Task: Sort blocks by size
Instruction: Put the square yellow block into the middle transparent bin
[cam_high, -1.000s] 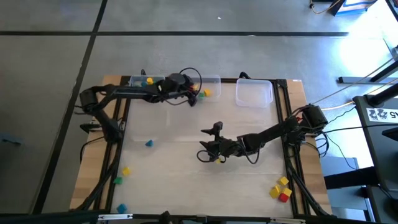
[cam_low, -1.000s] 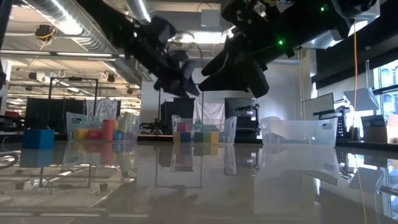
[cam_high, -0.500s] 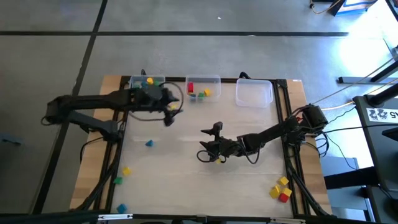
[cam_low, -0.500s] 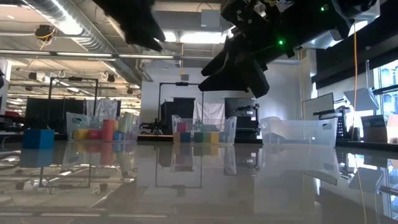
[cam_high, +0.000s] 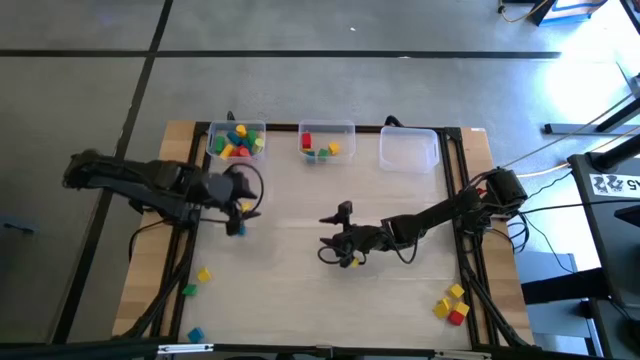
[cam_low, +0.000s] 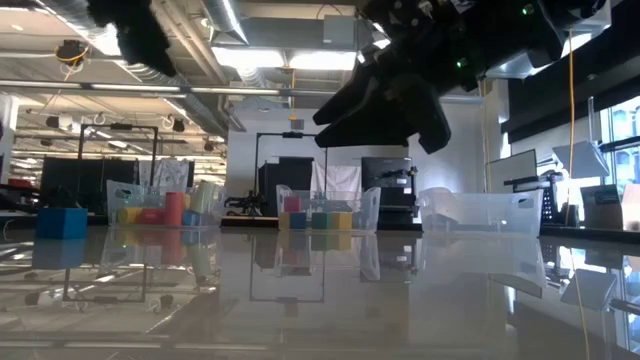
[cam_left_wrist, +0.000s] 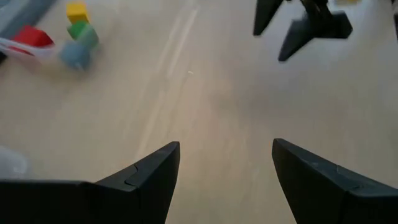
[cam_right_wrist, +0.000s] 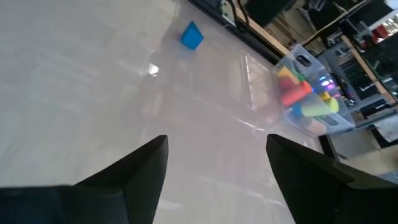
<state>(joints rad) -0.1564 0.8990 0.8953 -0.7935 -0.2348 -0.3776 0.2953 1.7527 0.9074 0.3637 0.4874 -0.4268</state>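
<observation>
Three clear bins are set along the desk's (cam_high: 300, 290) far edge: the left bin (cam_high: 236, 141) is filled with mixed blocks (cam_high: 238, 143), the middle bin (cam_high: 327, 141) with a few, the right bin (cam_high: 408, 150) with none. Loose blocks (cam_high: 451, 303) are scattered near the front corners. The left end effector (cam_high: 236, 213) and right end effector (cam_high: 338, 240) are spread wide, holding nothing

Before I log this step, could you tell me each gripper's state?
Left gripper: open, holding nothing.
Right gripper: open, holding nothing.
</observation>
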